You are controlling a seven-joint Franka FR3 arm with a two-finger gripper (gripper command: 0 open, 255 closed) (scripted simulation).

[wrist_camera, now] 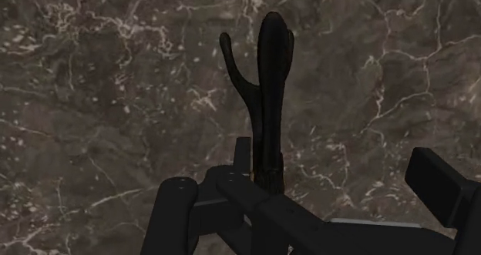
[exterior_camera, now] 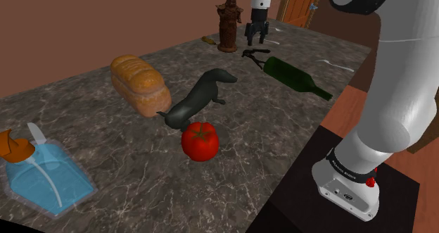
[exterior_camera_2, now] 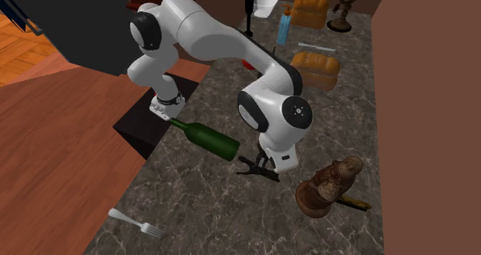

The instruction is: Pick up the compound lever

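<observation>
The compound lever [wrist_camera: 266, 99] is slim and black, with two curved handles splaying apart. It lies flat on the dark marble counter [exterior_camera: 105, 147], just beside the green bottle [exterior_camera: 292, 74]. The gripper [exterior_camera: 257, 36] is above it, jaws apart.

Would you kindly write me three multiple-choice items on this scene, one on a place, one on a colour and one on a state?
1. The compound lever lies nearest to: A) the tomato B) the green bottle C) the bread loaf.
2. The lever's colour is: A) red B) white C) black.
3. The gripper is: A) open B) shut on the lever C) shut on nothing.

Answers:
1 B: in the shoulder view the lever lies just beside the bottle's base.
2 C: it looks black all over in the wrist view.
3 A: the fingers stand well apart in the wrist view.
</observation>
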